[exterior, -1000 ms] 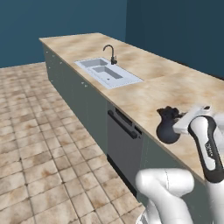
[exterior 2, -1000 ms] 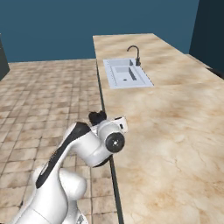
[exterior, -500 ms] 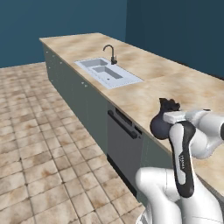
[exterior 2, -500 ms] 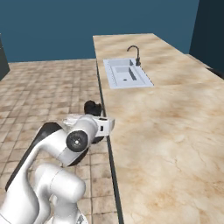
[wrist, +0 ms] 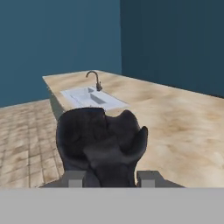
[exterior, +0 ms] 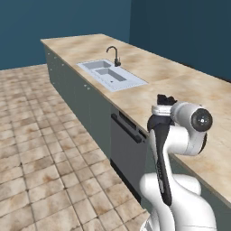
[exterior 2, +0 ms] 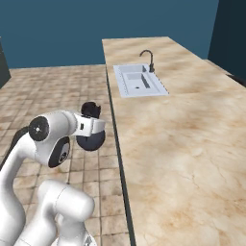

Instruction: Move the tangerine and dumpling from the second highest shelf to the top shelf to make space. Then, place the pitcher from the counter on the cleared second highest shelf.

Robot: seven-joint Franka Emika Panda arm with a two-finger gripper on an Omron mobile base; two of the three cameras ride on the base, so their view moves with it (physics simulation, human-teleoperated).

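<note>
My gripper (wrist: 111,177) is shut on the pitcher (wrist: 100,142), a dark grey vessel with a notched rim that stands upright between the two finger tips. In the base views the pitcher (exterior: 166,99) (exterior 2: 90,110) is held at the front end of the hand, by the front edge of the beige counter (exterior: 189,85) (exterior 2: 168,139). In the right base view it hangs just left of that edge, over the tiled floor. The tangerine, the dumpling, the top shelf and the second highest shelf are out of view.
An inset grey sink (exterior: 110,74) (exterior 2: 139,79) with a dark curved tap (exterior: 114,54) lies farther along the counter. Dark grey-green cabinets (exterior: 90,106) run below it. Tiled floor (exterior: 40,149) spreads to the left, and blue walls stand behind.
The arm has swung and folded, carrying the hand and the pitcher a little up and away from the counter's edge toward the floor side. The grip has held.
</note>
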